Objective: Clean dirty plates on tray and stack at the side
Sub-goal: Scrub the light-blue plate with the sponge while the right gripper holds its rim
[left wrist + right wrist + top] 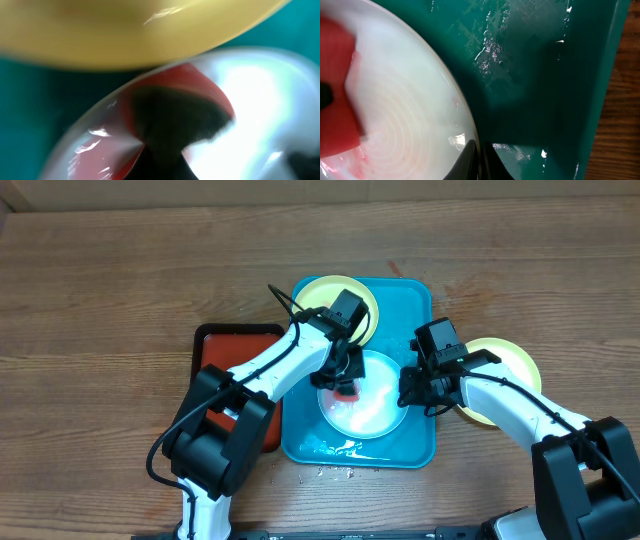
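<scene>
Left gripper (pixel 343 382): jaws pinch a red sponge (pixel 337 90) pressed onto the blue-white plate (pixel 368 412). Right gripper (pixel 479 162): jaws closed on that plate's rim. The plate lies in the turquoise tray (pixel 415 310) beside a yellow-green plate (pixel 325 292). The right wrist view shows the tray floor's wet film. Only the overhead view shows a second yellow-green plate (pixel 510 360) on the table (pixel 120 280).

You get no lettering, label, brand, number or sign to read in any of the three views. The turquoise tray (pixel 415 310), the plates (pixel 375 412), the red tray (pixel 235 340) and the wooden table (pixel 100 300) show plain surfaces. The left wrist view is blurred.
</scene>
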`<move>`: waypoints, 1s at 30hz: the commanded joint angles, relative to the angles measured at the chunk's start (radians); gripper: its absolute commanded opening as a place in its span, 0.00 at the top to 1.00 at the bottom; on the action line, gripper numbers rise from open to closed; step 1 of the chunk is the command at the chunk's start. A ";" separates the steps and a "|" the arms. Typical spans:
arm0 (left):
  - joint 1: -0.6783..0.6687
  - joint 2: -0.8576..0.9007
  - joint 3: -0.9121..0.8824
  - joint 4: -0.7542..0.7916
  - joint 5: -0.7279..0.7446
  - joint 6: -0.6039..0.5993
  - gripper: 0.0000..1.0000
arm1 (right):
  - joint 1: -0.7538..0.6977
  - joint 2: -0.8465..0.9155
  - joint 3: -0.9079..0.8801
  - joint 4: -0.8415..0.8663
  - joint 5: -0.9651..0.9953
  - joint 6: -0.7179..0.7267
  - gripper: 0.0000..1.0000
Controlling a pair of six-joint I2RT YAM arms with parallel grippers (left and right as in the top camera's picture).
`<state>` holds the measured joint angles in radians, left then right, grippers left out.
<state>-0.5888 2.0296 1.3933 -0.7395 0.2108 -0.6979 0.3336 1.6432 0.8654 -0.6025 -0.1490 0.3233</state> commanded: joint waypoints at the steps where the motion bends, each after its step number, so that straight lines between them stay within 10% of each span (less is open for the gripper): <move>1: -0.025 0.014 -0.002 0.063 0.083 -0.020 0.96 | -0.003 0.005 0.018 0.007 0.013 0.017 0.96; 11: -0.097 0.050 -0.002 0.061 0.129 -0.033 0.96 | -0.003 0.005 0.018 0.003 0.013 0.017 0.96; 30: 0.006 0.050 0.053 -0.281 -0.340 0.019 0.96 | -0.003 0.005 0.018 -0.008 0.013 0.017 0.96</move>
<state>-0.5968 2.0613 1.4403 -1.0523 0.0349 -0.7258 0.3359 1.6432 0.8654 -0.6136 -0.1715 0.3351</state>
